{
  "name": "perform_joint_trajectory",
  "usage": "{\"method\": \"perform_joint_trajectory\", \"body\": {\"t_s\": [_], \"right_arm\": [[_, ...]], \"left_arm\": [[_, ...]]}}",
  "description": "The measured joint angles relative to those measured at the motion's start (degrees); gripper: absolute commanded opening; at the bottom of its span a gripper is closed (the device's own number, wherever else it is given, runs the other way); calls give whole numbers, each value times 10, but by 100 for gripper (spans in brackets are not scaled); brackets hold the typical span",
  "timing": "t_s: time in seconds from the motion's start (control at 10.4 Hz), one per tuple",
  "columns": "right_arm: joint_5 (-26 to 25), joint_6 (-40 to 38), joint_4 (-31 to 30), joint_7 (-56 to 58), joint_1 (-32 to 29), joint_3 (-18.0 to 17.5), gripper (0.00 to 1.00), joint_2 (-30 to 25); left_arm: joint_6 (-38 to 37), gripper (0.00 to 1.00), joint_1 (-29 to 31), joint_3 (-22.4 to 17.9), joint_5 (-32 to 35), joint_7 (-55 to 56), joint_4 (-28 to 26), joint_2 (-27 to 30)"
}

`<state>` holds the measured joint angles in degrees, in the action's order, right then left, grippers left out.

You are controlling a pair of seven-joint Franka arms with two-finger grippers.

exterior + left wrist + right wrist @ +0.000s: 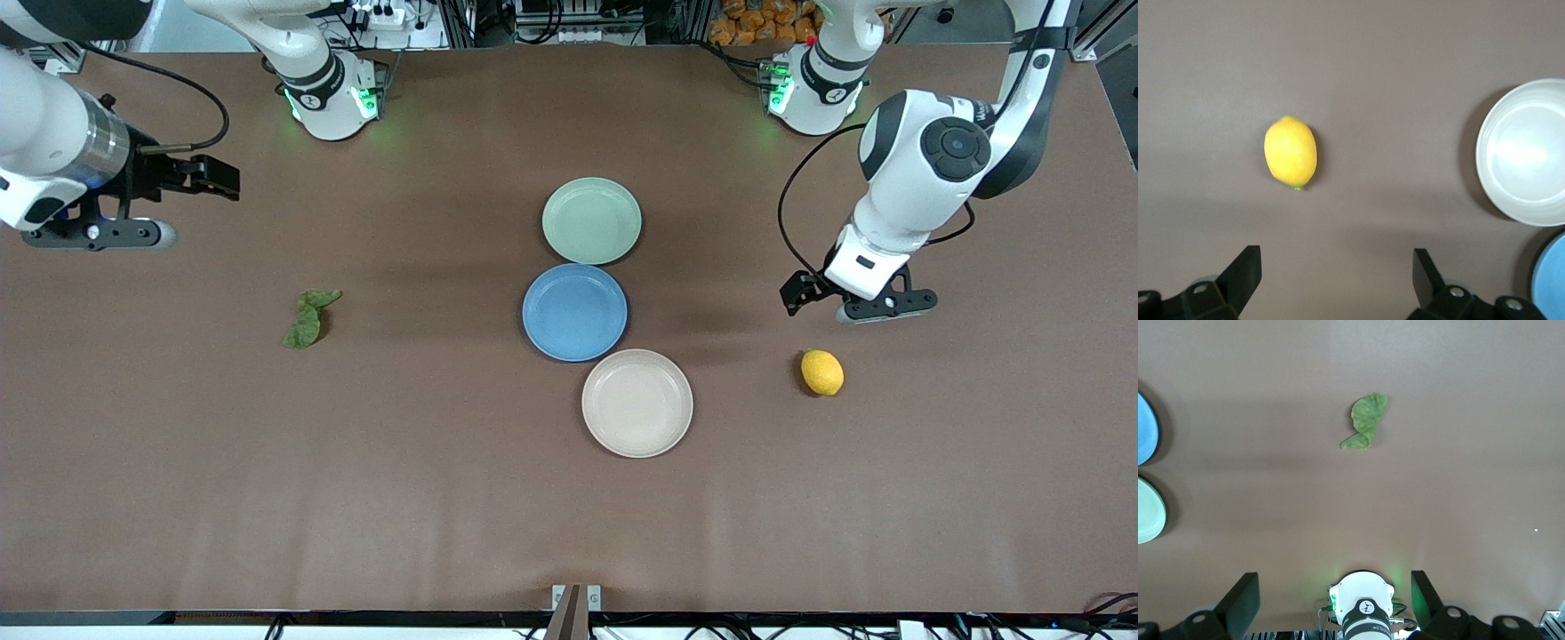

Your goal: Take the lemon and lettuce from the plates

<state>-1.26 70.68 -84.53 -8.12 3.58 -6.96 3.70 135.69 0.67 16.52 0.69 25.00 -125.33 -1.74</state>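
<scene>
The lemon (821, 372) lies on the bare table toward the left arm's end, not on a plate; it also shows in the left wrist view (1291, 152). The lettuce (308, 317) lies on the table toward the right arm's end and shows in the right wrist view (1367, 422). The pale green plate (591, 220) and the beige plate (637, 403) are both empty. My left gripper (797, 296) hangs open and empty above the table beside the lemon (1337, 273). My right gripper (213, 175) is open and empty, raised over the table's right-arm end (1333, 587).
A blue plate (575, 312), also empty, sits between the two other plates in the table's middle. The three plates form a touching row. The brown table has wide bare stretches on both sides of them.
</scene>
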Motion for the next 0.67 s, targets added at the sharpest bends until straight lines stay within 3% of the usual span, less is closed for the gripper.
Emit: {"method": "perform_joint_trajectory", "body": {"t_s": [0.19,0.39,0.67], "right_arm": [[0,2,0,-1,7,0,100,-14],[3,2,-4,-1,6,6,100,-32],[5,29,-73,-1,6,9,100,-86]], "left_arm": [[-29,100,0,-1,0,-4,26,5],[-121,100,0,-1,0,-13,81,8],[-210,100,0,-1,0,-14,154,13]]}}
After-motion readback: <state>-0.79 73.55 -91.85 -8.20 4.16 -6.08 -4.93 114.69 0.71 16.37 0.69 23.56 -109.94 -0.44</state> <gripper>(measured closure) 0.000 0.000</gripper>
